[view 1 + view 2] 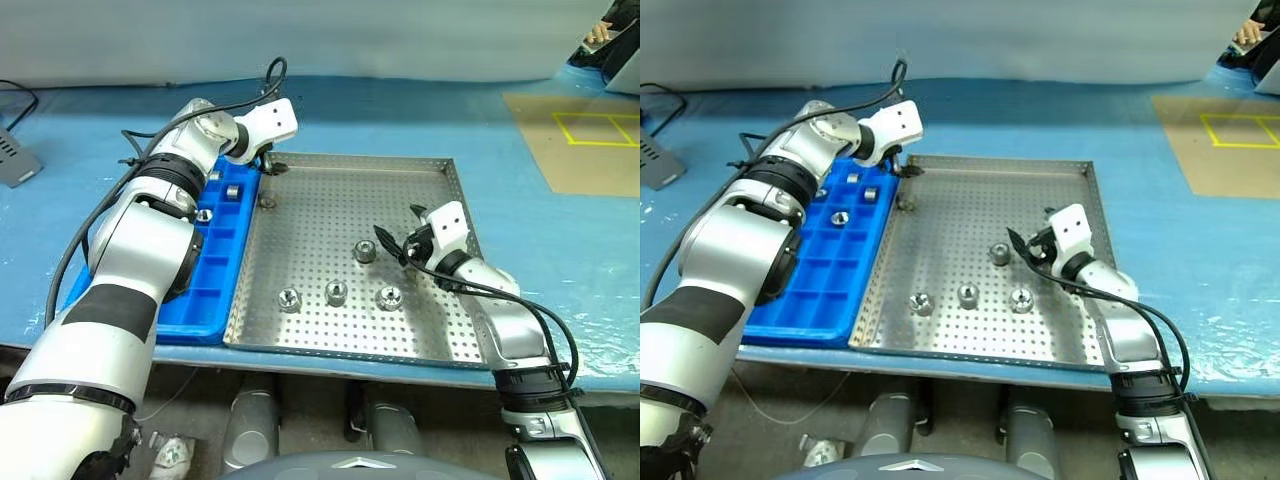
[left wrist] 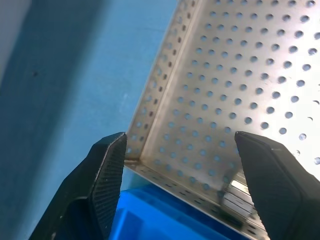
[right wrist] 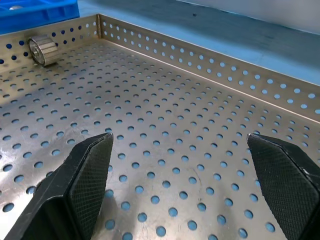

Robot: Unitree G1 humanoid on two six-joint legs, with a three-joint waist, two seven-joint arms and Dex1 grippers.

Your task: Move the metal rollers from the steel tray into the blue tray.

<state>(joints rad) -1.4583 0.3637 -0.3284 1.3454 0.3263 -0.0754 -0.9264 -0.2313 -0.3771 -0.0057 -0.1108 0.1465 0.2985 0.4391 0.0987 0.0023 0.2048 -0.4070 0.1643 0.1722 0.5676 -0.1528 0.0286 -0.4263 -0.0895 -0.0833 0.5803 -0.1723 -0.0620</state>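
Nearest, four metal rollers (image 1: 338, 291) stand loose mid steel tray (image 1: 440, 340), just beside the right gripper (image 1: 392, 243), jaws apart, empty; a careless sweep could scatter them. The left gripper (image 1: 270, 163), also apart and empty, hangs over the tray's far-left corner, where a fifth roller (image 1: 266, 201) rests against the rim by the blue tray (image 1: 215, 300), awkward to pinch.

Steel tray (image 1: 420, 200): 1. Blue tray (image 1: 215, 275): 1.

Metal rollers in steel tray: 5. One mid-frame (image 1: 365, 251), three in a row lower centre (image 1: 290, 298) (image 1: 336, 292) (image 1: 389, 296), one by the tray's left wall, upper left (image 1: 267, 202).

Rollers in blue tray, upper left of frame: 3 clear (image 1: 233, 192) (image 1: 204, 214), poss. a 4th (image 1: 853, 178), partly hidden.

Grippers: 2, left gripper (image 2: 180, 150) and right gripper (image 3: 187, 165).
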